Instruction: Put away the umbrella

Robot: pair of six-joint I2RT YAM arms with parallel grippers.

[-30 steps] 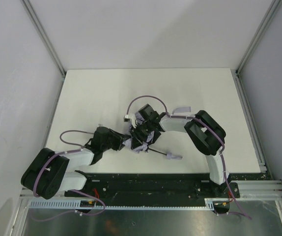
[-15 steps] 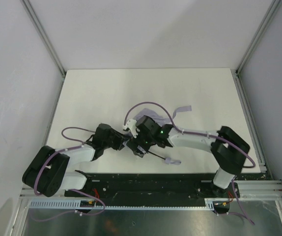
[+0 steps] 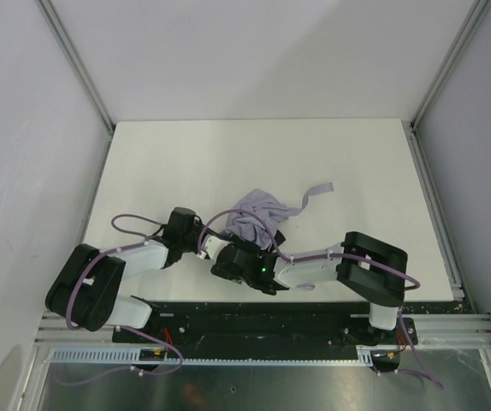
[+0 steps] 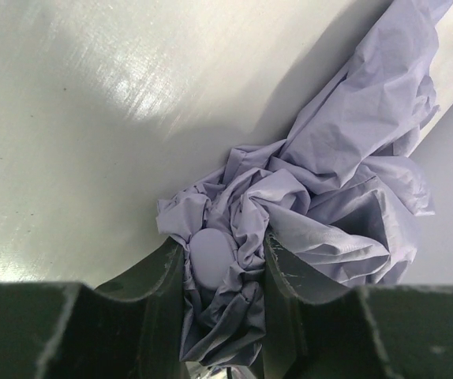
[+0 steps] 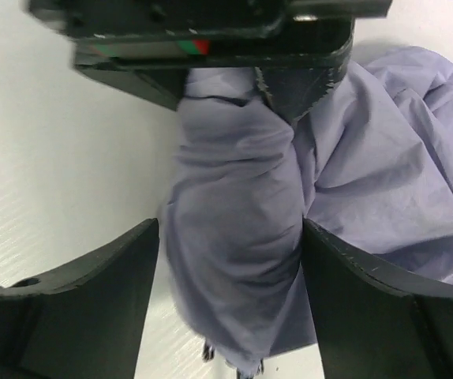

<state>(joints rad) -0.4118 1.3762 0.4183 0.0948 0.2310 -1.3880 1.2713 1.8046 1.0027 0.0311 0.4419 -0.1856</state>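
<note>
Umbrella, one, of pale lavender-grey fabric (image 3: 258,212), lying as a crumpled, creased heap on the white table (image 3: 186,154), toward the middle of the table's near edge. A flat strap of the same fabric (image 3: 318,189) trails from the heap toward the table's far right. A smooth pale oval piece (image 4: 211,257) sits among the folds.

Arms, two. The left arm (image 3: 134,261) reaches low across the table's near left; the left gripper (image 4: 222,251) is clamped on the bunched fabric and oval piece. The right arm (image 3: 331,270) folds back along the table's near edge; the right gripper (image 5: 230,237) has its jaws spread wide, one either side of a twisted fabric bundle.
</note>
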